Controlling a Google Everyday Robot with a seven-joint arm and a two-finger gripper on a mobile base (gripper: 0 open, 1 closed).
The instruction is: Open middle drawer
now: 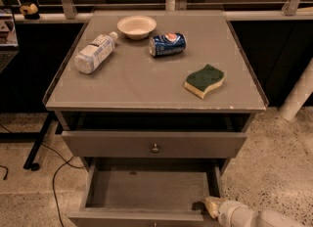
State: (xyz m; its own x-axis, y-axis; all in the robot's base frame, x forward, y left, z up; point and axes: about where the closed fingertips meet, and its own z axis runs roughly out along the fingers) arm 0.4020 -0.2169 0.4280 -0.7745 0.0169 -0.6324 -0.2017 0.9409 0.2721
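The middle drawer [146, 188] is pulled out toward me, and its plain grey inside shows with nothing in it. Its front lies along the bottom edge of the view, and its knob is mostly cut off there. My gripper [212, 205] comes in from the lower right on a white arm [254, 217]. It is at the drawer's front right corner, by the top of the front panel. Above it, the drawer with a round metal knob [155, 148] is pushed in.
On the cabinet top [137, 86] are a lying plastic bottle [93, 54], a beige bowl [137, 26], a blue can [167, 44] on its side and a green-yellow sponge [204, 80]. Cables [54, 172] run over the floor at left. A white post [298, 99] stands at right.
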